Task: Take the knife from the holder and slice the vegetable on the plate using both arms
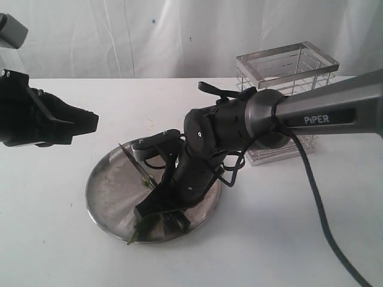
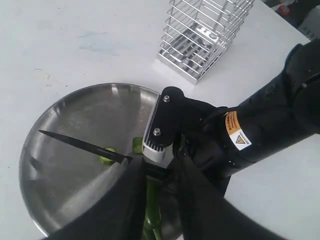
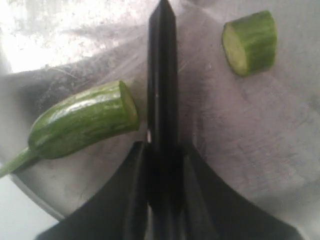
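My right gripper (image 1: pixel 157 194) (image 3: pixel 162 150) is shut on the black knife's handle, and the knife (image 1: pixel 133 160) (image 2: pixel 80 145) (image 3: pixel 162 75) points across the steel plate (image 1: pixel 108 191) (image 2: pixel 70 115). In the right wrist view the blade stands between the stemmed vegetable (image 3: pixel 85 120) and a cut-off piece (image 3: pixel 250 42). Nothing holds the vegetable (image 1: pixel 139 230). My left gripper (image 1: pixel 90 122) (image 2: pixel 160 167) hangs left of the plate, off the vegetable. Its fingers (image 2: pixel 125 200) stand a little apart, and the vegetable (image 2: pixel 152 210) shows through the gap. Two cut pieces (image 2: pixel 106 155) lie by the blade.
The wire holder (image 1: pixel 287 78) (image 2: pixel 200 35) stands behind the plate to the right, with no knife showing in it. The right arm (image 1: pixel 323 113) reaches in past the holder, and its cable (image 1: pixel 317 203) trails over the white table (image 1: pixel 48 239).
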`<state>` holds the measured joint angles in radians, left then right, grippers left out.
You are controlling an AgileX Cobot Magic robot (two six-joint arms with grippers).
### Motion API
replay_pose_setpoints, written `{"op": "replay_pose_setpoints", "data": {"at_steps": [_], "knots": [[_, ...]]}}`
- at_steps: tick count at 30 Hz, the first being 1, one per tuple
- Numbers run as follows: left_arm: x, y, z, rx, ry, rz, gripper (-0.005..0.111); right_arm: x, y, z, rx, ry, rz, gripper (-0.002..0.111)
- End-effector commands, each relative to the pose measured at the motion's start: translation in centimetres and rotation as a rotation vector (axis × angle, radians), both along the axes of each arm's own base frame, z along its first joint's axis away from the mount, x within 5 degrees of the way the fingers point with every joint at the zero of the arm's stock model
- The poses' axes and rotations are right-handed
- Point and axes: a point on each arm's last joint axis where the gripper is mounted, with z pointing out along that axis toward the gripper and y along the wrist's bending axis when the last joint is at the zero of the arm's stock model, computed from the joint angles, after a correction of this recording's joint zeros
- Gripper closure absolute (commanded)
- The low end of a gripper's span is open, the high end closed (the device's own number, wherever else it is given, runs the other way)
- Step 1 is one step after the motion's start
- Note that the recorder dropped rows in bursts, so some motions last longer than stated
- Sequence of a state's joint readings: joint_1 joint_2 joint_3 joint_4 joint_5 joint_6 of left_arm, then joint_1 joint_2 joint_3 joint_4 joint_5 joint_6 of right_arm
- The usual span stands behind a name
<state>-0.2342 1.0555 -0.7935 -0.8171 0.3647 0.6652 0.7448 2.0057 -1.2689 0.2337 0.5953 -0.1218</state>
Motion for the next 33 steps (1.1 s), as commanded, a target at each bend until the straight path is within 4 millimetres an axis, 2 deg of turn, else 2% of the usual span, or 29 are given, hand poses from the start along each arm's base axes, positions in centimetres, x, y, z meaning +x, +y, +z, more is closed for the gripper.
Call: {"op": "replay_pose_setpoints", "data": {"at_steps": [1,8,14,17,20,22,24,28,33], "knots": [[-0.7,0.0,0.1,-0.025,0.014,-0.003,0.079,0.3,-0.2,0.1,0.005,-0.012,0.002,0.089],[-1.9,0.4,1.4,-0.033,-0.06,0.009,0.079,0.6,0.0,2.9,0.088,-0.114,-0.017,0.064],[-3.3,0.8,2.7,-0.047,-0.12,0.014,0.079,0.2,-0.4,5.7,0.142,-0.164,-0.023,0.062],[-4.4,1.0,3.4,-0.055,-0.154,0.003,0.081,-0.5,-1.0,8.1,0.227,-0.221,-0.059,0.072],[-5.7,1.1,4.0,-0.066,-0.176,-0.021,0.094,-1.7,-2.2,10.5,0.325,-0.298,-0.106,0.087],[-6.6,1.2,4.3,-0.069,-0.189,-0.041,0.107,-2.7,-3.4,11.9,0.392,-0.365,-0.139,0.097],[-7.5,1.4,4.0,-0.089,-0.192,-0.033,0.107,-4.3,-4.5,13.2,0.455,-0.434,-0.155,0.108],[-9.1,1.9,2.6,-0.122,-0.19,-0.002,0.107,-8.2,-6.5,14.7,0.553,-0.532,-0.138,0.108],[-11.0,2.4,0.9,-0.132,-0.205,0.013,0.107,-13.1,-8.6,15.5,0.658,-0.595,-0.072,0.108]]}}
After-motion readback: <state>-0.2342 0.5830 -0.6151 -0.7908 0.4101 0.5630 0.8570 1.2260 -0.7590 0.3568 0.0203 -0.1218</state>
